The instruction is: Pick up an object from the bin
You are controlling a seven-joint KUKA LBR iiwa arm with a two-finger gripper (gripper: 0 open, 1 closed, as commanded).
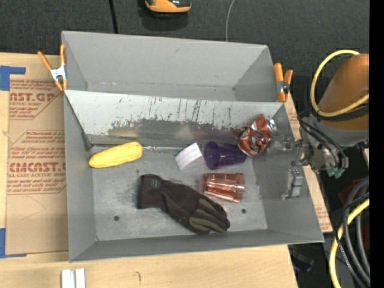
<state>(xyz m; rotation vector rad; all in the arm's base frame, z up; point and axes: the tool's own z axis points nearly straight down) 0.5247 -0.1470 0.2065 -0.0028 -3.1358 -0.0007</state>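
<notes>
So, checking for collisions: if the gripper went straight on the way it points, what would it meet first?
Probably the bin's bare wall at the view's right: the gripper seems to point down over that slope, clear of the crushed red can and the copper cup. Depth is unclear.

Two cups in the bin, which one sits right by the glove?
The copper-pink cup, on its side beside the finger end of the dark glove. The purple cup lies farther back, between the white scrap and the crushed red can.
</notes>
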